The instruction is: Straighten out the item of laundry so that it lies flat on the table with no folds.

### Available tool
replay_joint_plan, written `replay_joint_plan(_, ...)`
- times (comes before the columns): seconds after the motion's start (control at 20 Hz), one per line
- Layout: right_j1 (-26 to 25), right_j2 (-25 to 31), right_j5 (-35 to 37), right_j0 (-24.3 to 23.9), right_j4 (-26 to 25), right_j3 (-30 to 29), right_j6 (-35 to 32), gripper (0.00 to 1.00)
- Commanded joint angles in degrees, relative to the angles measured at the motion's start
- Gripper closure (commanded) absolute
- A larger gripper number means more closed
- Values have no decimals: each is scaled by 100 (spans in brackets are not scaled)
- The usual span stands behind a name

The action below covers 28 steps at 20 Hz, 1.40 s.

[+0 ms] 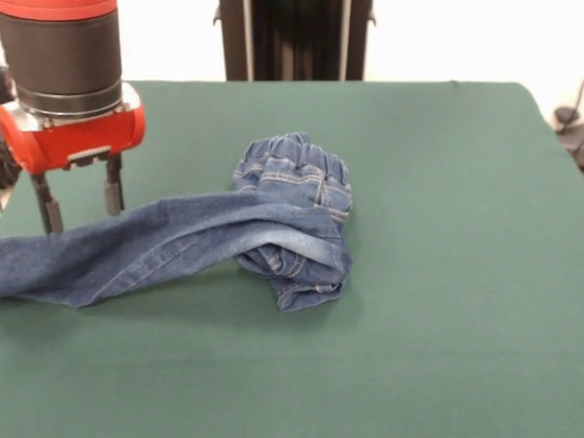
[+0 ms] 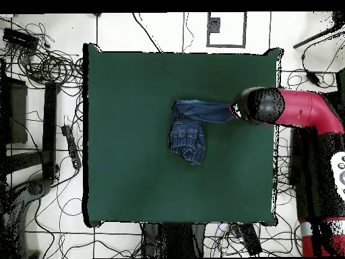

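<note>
Front view
Jeans (image 1: 265,233): small blue denim pair, lying rumpled on the table (image 1: 456,274), a little toward the picture's left of its middle.
Waist of jeans: gathered, bunched band at the far end of the heap, its light stitching showing.
Bunched part: the body of the jeans is folded over itself below the waistband, with a hemmed leg end tucked under at the near side.
Stretched leg: one leg runs from the heap toward the picture's left edge, drawn out long and lying across the front of the heap; a faded whitish patch shows where it crosses.
Gripper (image 1: 79,201): red and black, at the picture's upper left, above the far edge of the stretched leg.
Gripper fingers (image 1: 113,192): two dark fingers pointing down, set moderately apart with bare table visible between them; the tips come down at the leg's far edge, and whether they touch the cloth cannot be told. Nothing is held between them.
Table: dark green top, bare around the jeans.

Overhead view
Jeans (image 2: 192,128): right of the table's (image 2: 135,175) centre, with the bunched body hanging toward the bottom of the picture.
Stretched leg: reaches from the heap rightward to the arm's round black end.
Arm (image 2: 296,111): red, coming in over the table's right edge; its wrist covers the gripper, so the fingers are hidden here.
Floor around table: cables lie around it.
</note>
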<state>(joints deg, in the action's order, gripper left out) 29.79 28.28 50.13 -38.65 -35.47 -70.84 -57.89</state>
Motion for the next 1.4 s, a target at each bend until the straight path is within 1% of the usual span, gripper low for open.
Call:
replay_joint_plan(0.05,162,-37,86,419,204,-703,-527,0)
replay_joint_plan(0.5,313,-243,-97,613,362,-1065,-1032,0)
replay_joint_plan(1.05,522,-627,-299,1024,638,-1369,-1634,0)
replay_joint_plan(1.4,558,-892,-519,1233,838,-1492,-1781,0)
